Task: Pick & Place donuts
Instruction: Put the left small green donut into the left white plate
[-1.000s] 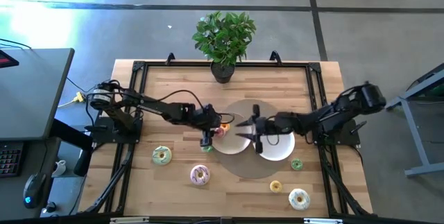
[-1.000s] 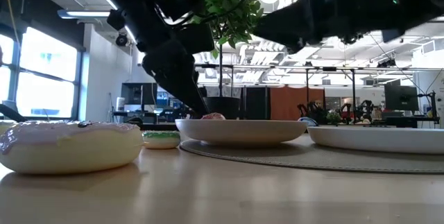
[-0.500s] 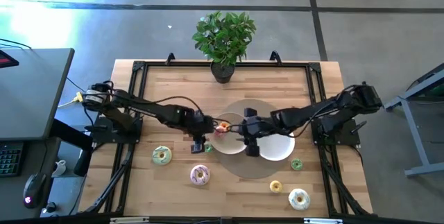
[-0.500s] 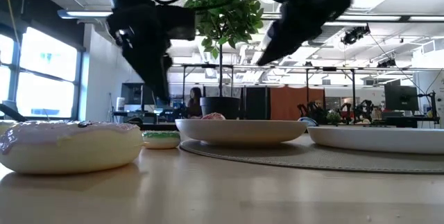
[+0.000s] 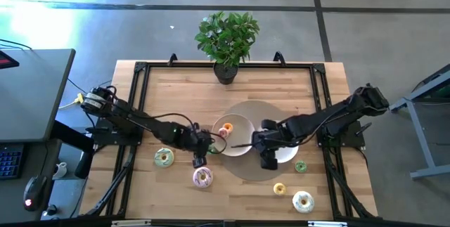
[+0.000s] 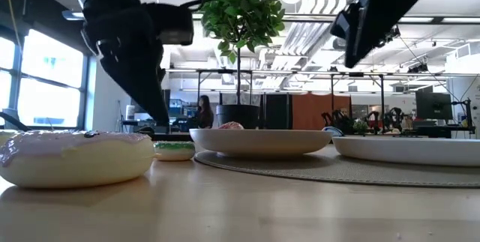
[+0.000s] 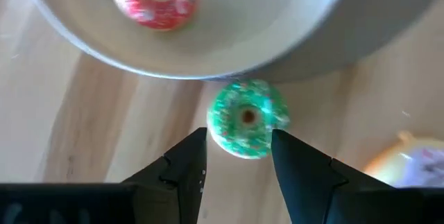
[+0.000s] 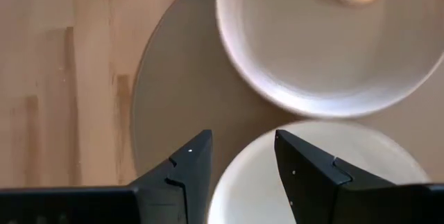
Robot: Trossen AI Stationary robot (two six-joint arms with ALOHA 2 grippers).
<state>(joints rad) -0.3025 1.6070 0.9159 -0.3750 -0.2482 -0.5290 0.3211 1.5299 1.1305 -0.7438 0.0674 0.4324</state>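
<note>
Both arms pulled back; left claw [image 7: 238, 156] spread over green donut [image 7: 248, 118] on wooden table [image 5: 183, 93]; right claw [image 8: 241, 156] spread.

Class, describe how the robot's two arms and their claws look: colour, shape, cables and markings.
Both arms are dark, slim and jointed, with thin black cables running along them. The left arm has a yellow cable and a pale metal joint at its base; the right arm is plain dark. Each claw, left claw and right claw, has two black, wedge-shaped fingers. No markings show.

No text, label, brand, number or sign can be read in any view.
</note>
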